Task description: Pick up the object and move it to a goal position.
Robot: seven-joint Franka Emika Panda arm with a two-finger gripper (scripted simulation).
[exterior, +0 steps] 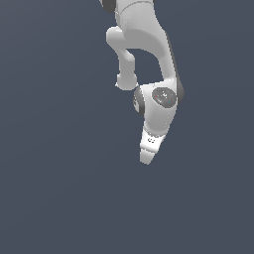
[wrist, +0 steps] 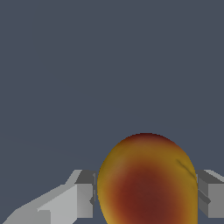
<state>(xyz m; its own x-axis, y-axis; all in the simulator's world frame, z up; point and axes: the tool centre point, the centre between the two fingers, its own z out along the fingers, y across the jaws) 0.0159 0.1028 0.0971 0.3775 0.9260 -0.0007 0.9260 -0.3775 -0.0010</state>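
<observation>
The object, a round orange-yellow ball with a red blotch, fills the space between my grey fingers in the wrist view. Both fingers press against its sides, so my gripper is shut on it. In the exterior view the white arm hangs down from the top and my gripper points downward, tilted toward the exterior view's left. The ball is hidden there behind the white hand.
Only a plain dark grey-blue surface shows around the arm in both views. No other objects, containers or edges are in sight.
</observation>
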